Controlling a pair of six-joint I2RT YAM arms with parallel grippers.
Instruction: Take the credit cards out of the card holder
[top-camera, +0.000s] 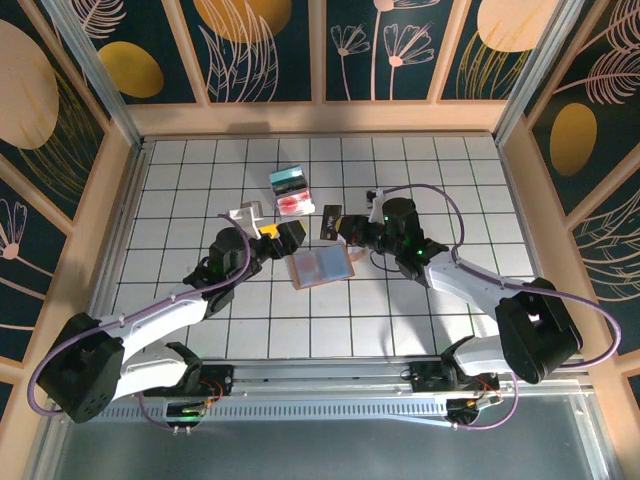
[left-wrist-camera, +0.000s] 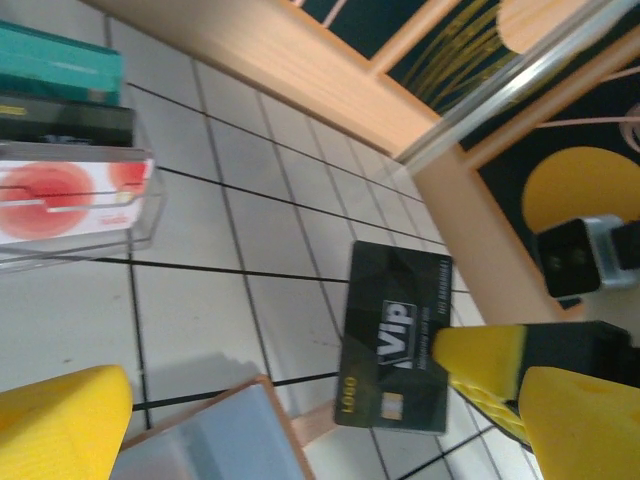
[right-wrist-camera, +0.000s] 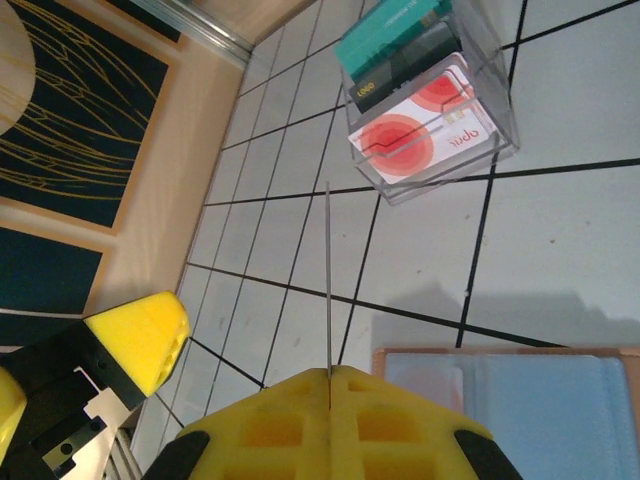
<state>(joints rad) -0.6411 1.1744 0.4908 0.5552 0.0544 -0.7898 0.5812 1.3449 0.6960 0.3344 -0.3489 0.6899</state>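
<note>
Left gripper (top-camera: 278, 235) is wide open with nothing in it, sitting right at the upper left corner of the holder (top-camera: 322, 266). The holder lies flat and open mid-frame in the top view, long side roughly left-right, between both grippers. Right gripper (top-camera: 343, 228) is clamped on a dark VIP card (left-wrist-camera: 395, 345) just off the holder's upper right corner, so I'd say that arm passes it to the left gripper. Can't tell if more cards are inside, since the wrist views cut the holder off.
</note>
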